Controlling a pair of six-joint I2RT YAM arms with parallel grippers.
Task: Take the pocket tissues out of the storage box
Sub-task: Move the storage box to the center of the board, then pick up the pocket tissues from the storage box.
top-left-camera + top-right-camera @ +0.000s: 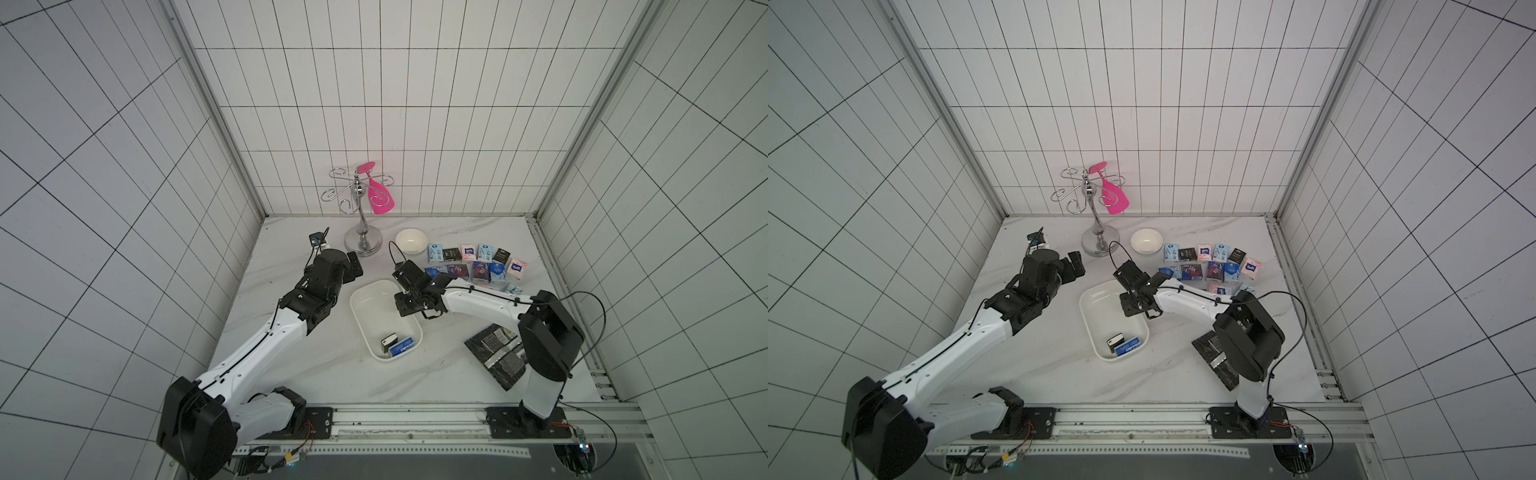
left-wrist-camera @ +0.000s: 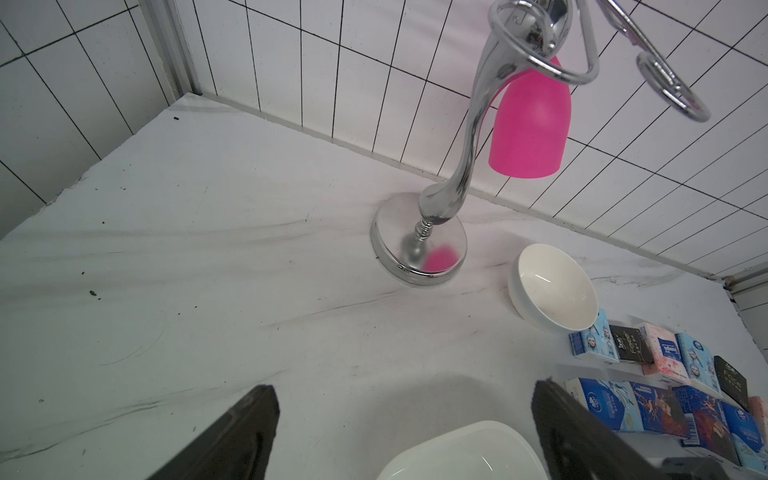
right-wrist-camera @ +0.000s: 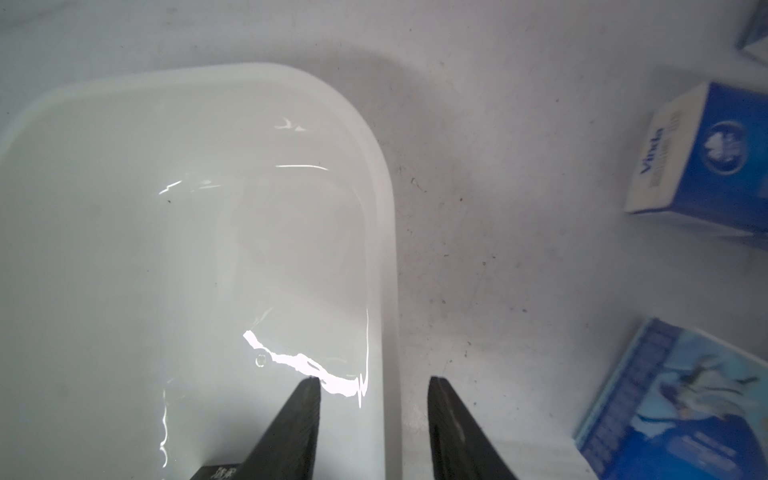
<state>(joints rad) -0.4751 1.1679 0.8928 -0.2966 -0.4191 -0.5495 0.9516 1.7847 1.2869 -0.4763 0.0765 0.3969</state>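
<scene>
White plastic, the box (image 1: 354, 309) sits mid-table and is nearly emptied. Only two packets lie in it, a black one (image 1: 388, 341) and a blue one (image 1: 402, 346), touching each other at the box's end nearest the robot. The rest of its floor is bare and glossy.

More than a dozen packets (image 1: 478, 259) already lie in rows on the table, just beyond the box's far right corner. So most of the job looks done, with two picks left.

The right gripper (image 3: 374, 380) hangs over the box's right rim, toward its far end. Its jaws stand apart, one over the floor and one outside the wall, and nothing is between them. It is well apart from the two remaining packets, so I judge it must travel along the box to reach them.

The left gripper (image 2: 405, 388) hovers off the box's far left corner, jaws spread wide and empty.
</scene>
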